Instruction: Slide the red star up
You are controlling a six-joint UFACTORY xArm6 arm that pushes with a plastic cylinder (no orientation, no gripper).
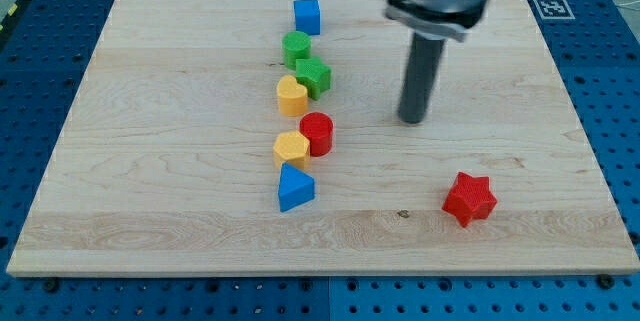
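The red star (469, 198) lies on the wooden board (150, 161) at the view's lower right. My tip (413, 119) is the lower end of the dark rod. It stands above and to the left of the red star, well apart from it. It touches no block.
A column of blocks runs down the middle-left: blue cube (307, 16), green cylinder (296, 48), green star (313, 77), yellow block (292, 95), red cylinder (317, 133), yellow block (291, 148), blue triangle (295, 188). A marker tag (553, 7) sits at the board's top right corner.
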